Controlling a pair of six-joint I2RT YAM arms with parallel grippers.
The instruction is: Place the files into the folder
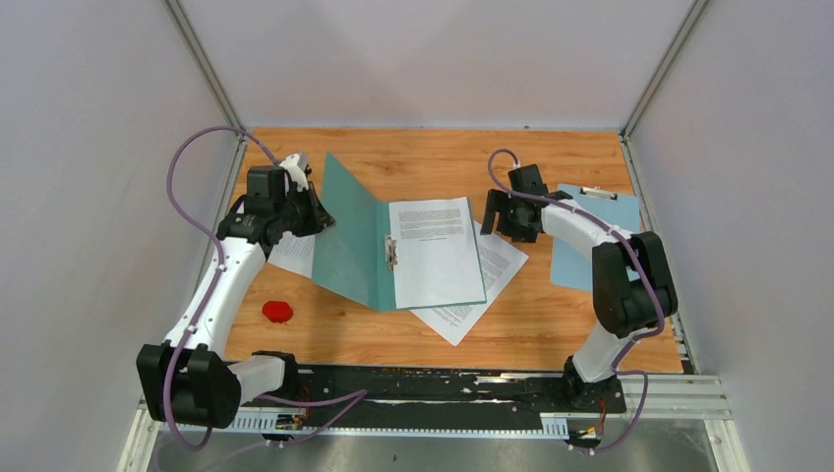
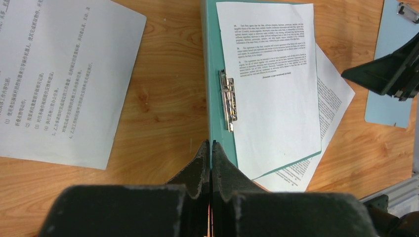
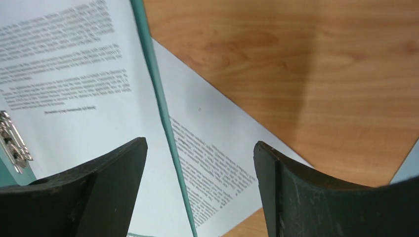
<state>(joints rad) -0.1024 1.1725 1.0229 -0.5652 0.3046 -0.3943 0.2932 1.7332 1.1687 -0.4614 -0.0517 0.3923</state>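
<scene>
**One sheet in the open folder, two still outside**

Open on the wooden table (image 1: pixel 551 329): the teal folder (image 1: pixel 346 236), right cover flat, left cover raised off the wood; along the inner spine, a small metal fastener (image 2: pixel 227 98), lying over the paper's left edge.

Inside, on the flat right cover: a single top sheet (image 1: pixel 436 251) of printed text, squared to the cover, a thin teal margin showing at its lower edge.

Under that same cover, not inside: a second sheet (image 1: pixel 497 267), skewed, poking out on the right and toward the near edge; touching the table.

Left of the folder, apart from it: a third sheet (image 2: pixel 59 74), flat on the wood, partly hidden by the left arm in the top view.

Left gripper (image 2: pixel 211 144) clenched tight at the raised cover's outer edge; probably pinching the card, though seen only edge-on from the wrist.

Right gripper (image 3: pixel 200 148) spread wide over the right cover's outer edge; nothing between the fingers.

Further right, a light blue clipboard (image 1: pixel 602 251); near the left arm, a small red object (image 1: pixel 277 312).
</scene>
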